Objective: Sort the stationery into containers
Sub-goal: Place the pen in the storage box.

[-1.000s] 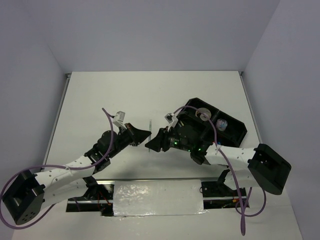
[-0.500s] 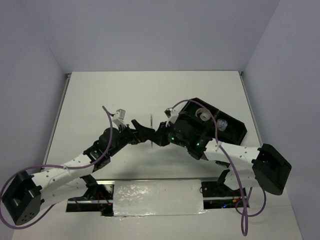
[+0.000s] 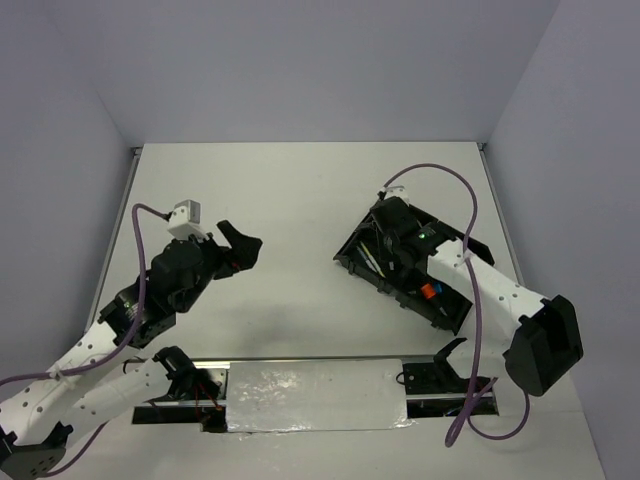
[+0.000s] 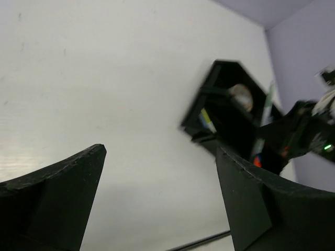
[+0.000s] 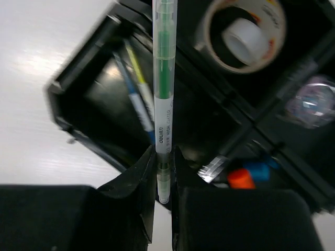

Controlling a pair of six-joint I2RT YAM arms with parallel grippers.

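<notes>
— White desk [image 3: 290,200], black tray [image 3: 348,256] at right. Where's the green pen [image 5: 164,78]?
— Clamped in my right jaws over the tray's pen compartment, I reckon to join the other pens. Left jaws spread wide, empty.

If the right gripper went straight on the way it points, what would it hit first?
Probably the organizer tray: the right gripper, shut on a green pen, points at the compartment holding a blue pen and a yellow pen. The held pen would likely touch first; depth unclear.
</notes>
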